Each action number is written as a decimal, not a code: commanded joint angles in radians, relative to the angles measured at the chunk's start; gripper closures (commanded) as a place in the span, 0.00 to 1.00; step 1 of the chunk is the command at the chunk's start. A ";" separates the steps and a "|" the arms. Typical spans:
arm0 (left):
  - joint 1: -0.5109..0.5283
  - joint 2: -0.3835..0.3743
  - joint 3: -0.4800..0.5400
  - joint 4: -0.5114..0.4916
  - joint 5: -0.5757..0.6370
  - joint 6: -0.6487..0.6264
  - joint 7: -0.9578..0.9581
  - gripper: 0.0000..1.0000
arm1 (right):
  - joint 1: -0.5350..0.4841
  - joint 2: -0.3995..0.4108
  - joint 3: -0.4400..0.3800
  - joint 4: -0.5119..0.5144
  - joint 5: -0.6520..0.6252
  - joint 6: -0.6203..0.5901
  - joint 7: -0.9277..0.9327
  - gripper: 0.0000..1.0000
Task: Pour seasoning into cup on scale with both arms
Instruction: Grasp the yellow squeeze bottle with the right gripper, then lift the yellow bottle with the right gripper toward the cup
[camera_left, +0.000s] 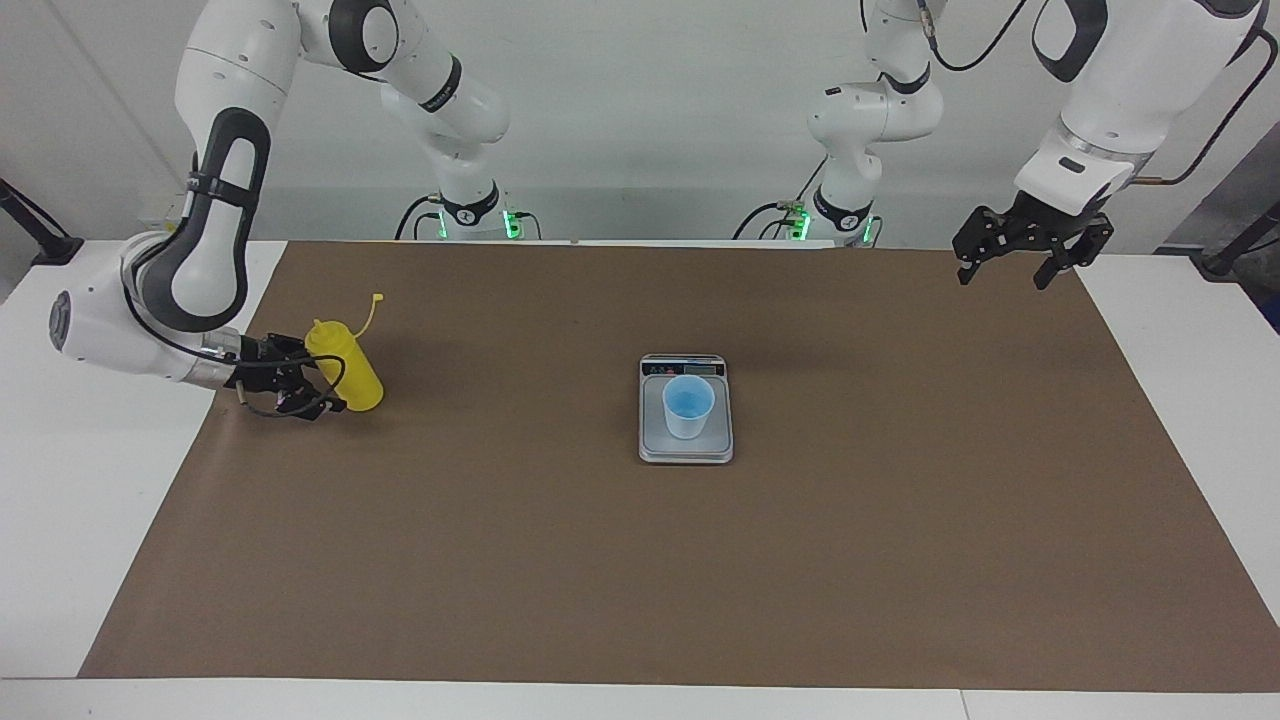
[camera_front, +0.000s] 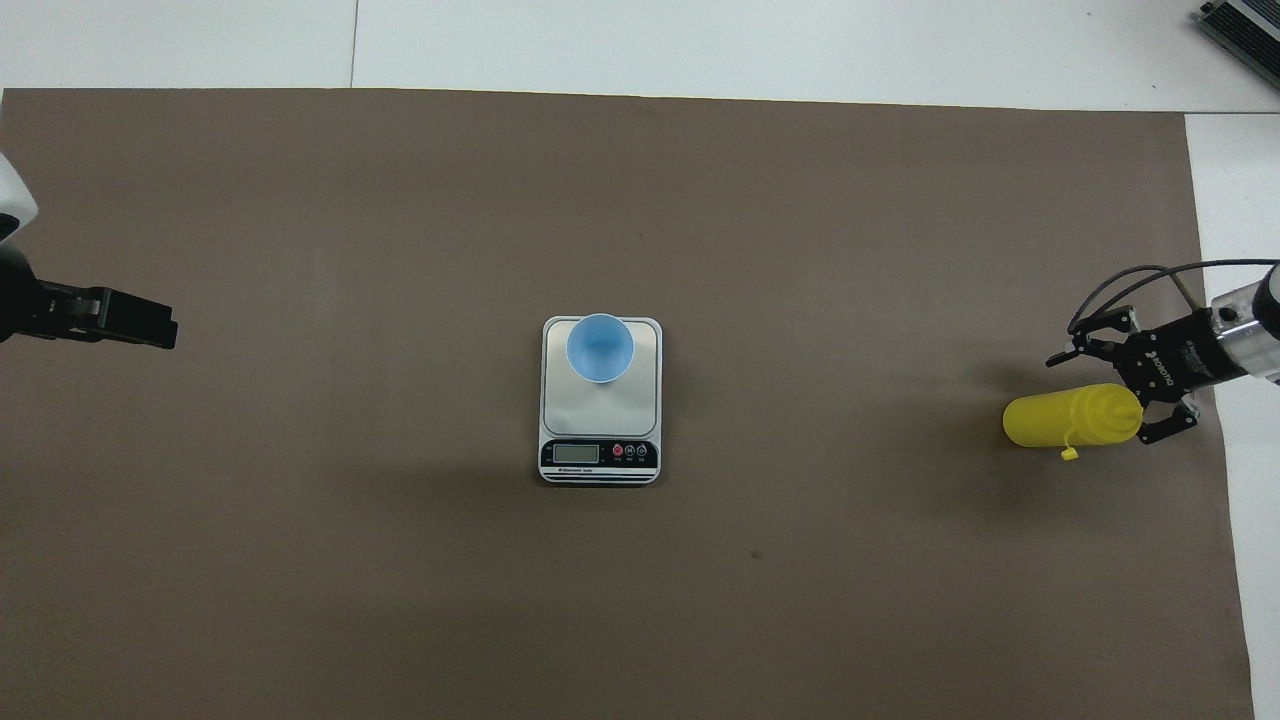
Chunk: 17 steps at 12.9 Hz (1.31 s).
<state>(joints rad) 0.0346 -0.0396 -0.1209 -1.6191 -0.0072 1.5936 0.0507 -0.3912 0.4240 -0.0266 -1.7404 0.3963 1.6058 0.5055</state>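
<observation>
Seasoning bottle (camera_left: 345, 365) stands upright at the right arm's end of your counter (camera_left: 900, 520), well apart from the scale (camera_left: 686, 448) | right hand (camera_left: 305, 385) flanks its body side-on, fingers spread, unclenched | cup (camera_left: 688, 405) on the scale, contents unreadable | left hand (camera_left: 1025, 250) waits aloft, released.

Robot lab: two white arms (camera_left: 220, 200), paper-covered table (camera_left: 640, 560).

Yellow seasoning bottle (camera_left: 346, 366) upright at the right arm's end of the desk, cap hanging open; light blue cup (camera_left: 688, 406) upright on the silver-grey scale (camera_left: 686, 446) mid-desk.
</observation>
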 joint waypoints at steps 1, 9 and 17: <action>0.018 -0.019 -0.005 -0.013 -0.013 -0.007 0.017 0.00 | -0.020 -0.048 0.013 -0.050 0.027 -0.056 0.008 0.00; 0.013 -0.020 -0.005 -0.019 -0.013 -0.011 0.018 0.00 | 0.006 -0.094 0.027 -0.028 0.102 0.025 0.180 1.00; 0.005 -0.028 -0.005 -0.033 -0.013 -0.006 0.017 0.00 | 0.316 -0.186 0.028 0.021 0.095 0.325 0.677 1.00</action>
<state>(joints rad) 0.0349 -0.0398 -0.1228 -1.6230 -0.0072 1.5935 0.0522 -0.1042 0.2334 0.0041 -1.7378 0.4854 1.8425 1.1008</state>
